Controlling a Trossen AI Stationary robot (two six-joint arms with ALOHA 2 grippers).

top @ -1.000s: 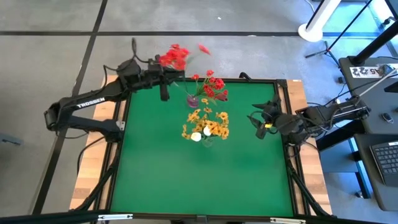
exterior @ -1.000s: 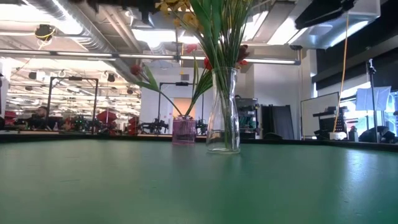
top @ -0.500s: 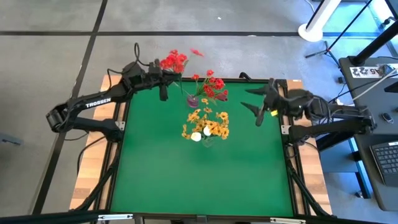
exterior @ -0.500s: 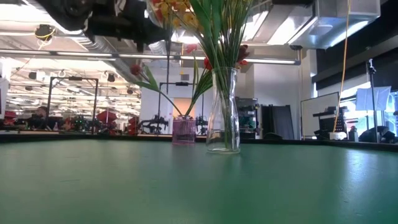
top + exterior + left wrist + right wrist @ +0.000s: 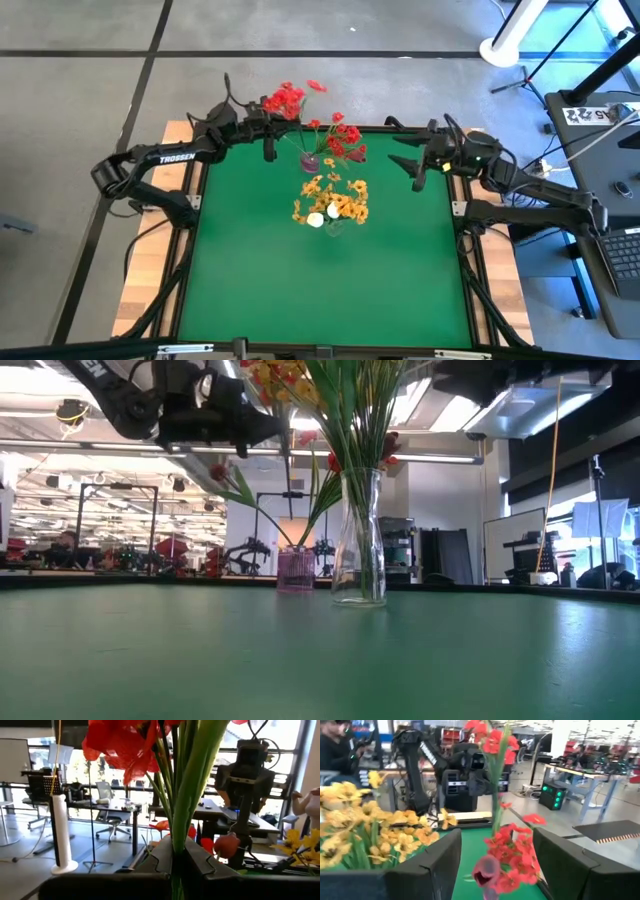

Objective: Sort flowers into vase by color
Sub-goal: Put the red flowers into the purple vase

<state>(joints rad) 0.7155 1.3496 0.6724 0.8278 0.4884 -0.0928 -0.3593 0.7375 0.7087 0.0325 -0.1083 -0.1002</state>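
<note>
My left gripper (image 5: 268,128) hangs over the table's (image 5: 260,290) far left corner, fingers pinched on the green stem of a red flower cluster (image 5: 285,98) held upright. Just right of it, a small purple vase (image 5: 309,161) holds more red flowers (image 5: 342,137). Nearer, a clear glass vase (image 5: 361,538) holds yellow-orange flowers (image 5: 335,201) and 2 white buds (image 5: 322,215). My right gripper (image 5: 410,170) hovers at the far right, fingers spread wide, holding nothing.

Overhead and table-level views share vases (image 5: 310,160).
</note>
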